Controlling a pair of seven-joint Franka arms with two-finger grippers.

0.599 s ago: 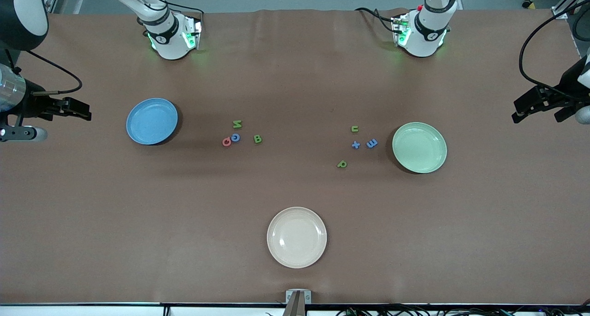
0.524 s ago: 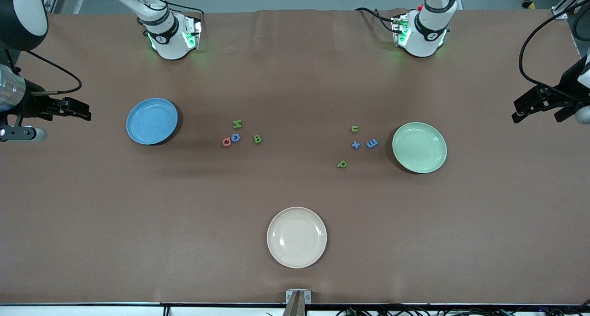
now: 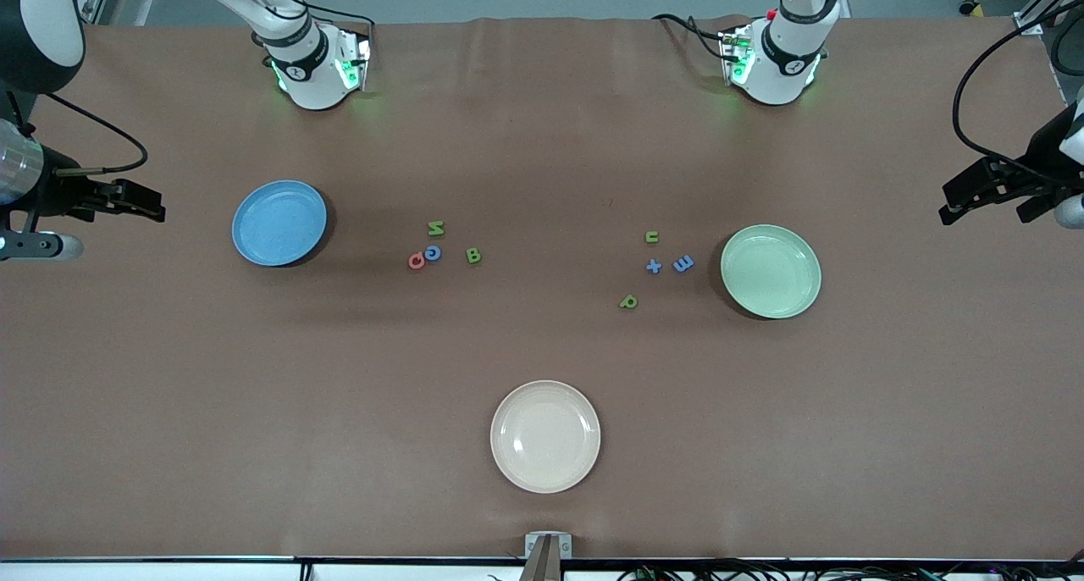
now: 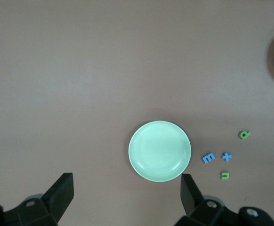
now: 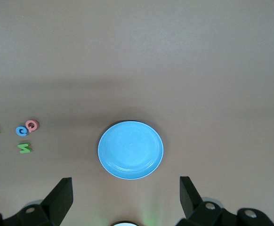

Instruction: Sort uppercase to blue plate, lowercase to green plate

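Note:
The blue plate (image 3: 279,223) lies toward the right arm's end and is empty. Beside it lie the uppercase letters: green N (image 3: 435,228), blue ring (image 3: 433,252), red ring (image 3: 416,261) and green B (image 3: 473,256). The green plate (image 3: 771,271) lies toward the left arm's end and is empty. Beside it lie the lowercase letters: green u (image 3: 651,237), blue cross (image 3: 653,266), blue m (image 3: 683,263) and green p (image 3: 627,301). My right gripper (image 3: 118,213) is open, high over the table's end by the blue plate (image 5: 130,149). My left gripper (image 3: 982,218) is open, high over the other end by the green plate (image 4: 159,151).
A cream plate (image 3: 545,436) lies empty near the front camera's edge, midway along the table. The two arm bases (image 3: 313,64) stand along the table's robot edge. The table top is brown all over.

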